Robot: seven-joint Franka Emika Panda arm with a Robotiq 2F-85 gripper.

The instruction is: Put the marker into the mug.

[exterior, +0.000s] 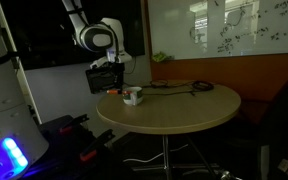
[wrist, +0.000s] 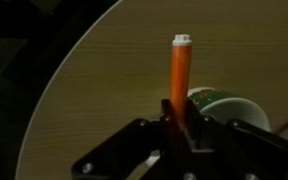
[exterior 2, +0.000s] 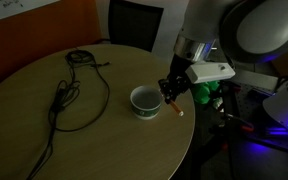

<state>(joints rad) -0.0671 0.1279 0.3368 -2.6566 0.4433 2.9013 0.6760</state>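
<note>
1. The marker was clamped between the jaws of the gripper. In the wrist view its orange barrel stuck out past the fingers and ended in a pale tip.
2. The marker sat just beside the mug and outside its rim, on the side towards the near table edge. None of it was inside the cup.
3. The pickup therefore looked done. The marker's low tip hung clear above the table.
4. The mug stood upright with its dark mouth open and unobstructed.
5. What seemed left was to carry the marker over the mug's opening, tip it in and let go.
6. A dark looped cable lay well away from the mug, on the side opposite the gripper, and was no hindrance.
</note>
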